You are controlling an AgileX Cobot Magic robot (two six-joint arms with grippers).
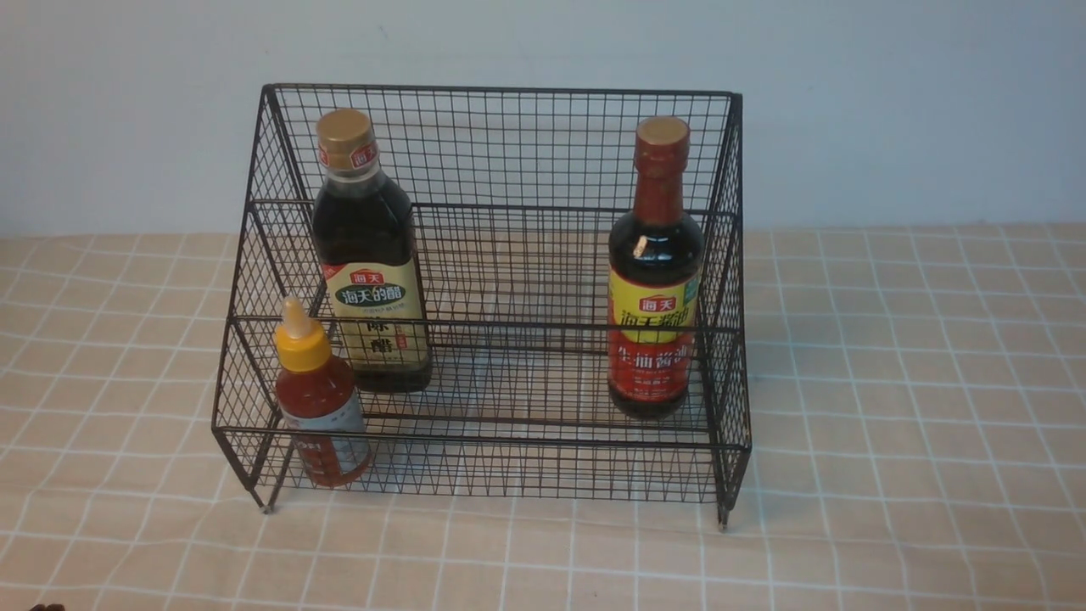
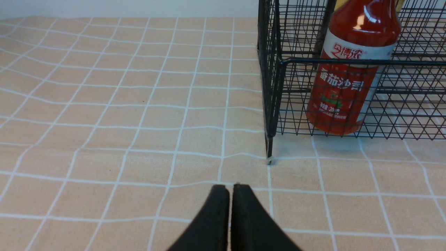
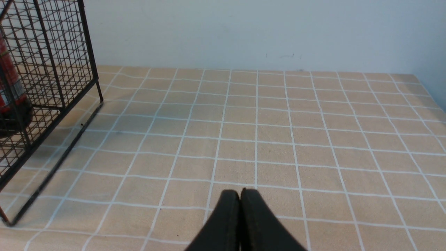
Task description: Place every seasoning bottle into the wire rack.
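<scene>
1. We see a counter covered by a beige cloth with a white grid [image 1: 891,382], running back to a plain pale wall.
2. Large black wire-mesh two-tier rack with tall back and stepped sides [image 1: 509,144] stands on the counter on short feet, roughly centre in the front view.
3. Larger dark glass bottle with gold cap and cream label [image 1: 369,255] stands upright in the rack's left part, behind the front rail.
4. Tall dark bottle with red neck and red-yellow label [image 1: 655,280] stands upright at the rack's right end, close to the right side mesh, well apart from the gold-capped one.
5. Small red sauce bottle with yellow nozzle cap [image 1: 321,399] stands upright in the front left corner of the lower tier, just in front of the gold-capped bottle. Left wrist view shows it [image 2: 348,69] inside the mesh near the corner post.
6. All three bottles are in the rack; none on the cloth.
7. Left tool [image 2: 230,195]: jaws pressed together, holding nothing, over bare cloth near the rack's front left foot.
8. Right tool [image 3: 240,198]: jaws pressed together, holding nothing, over open cloth to the right of the rack.
</scene>
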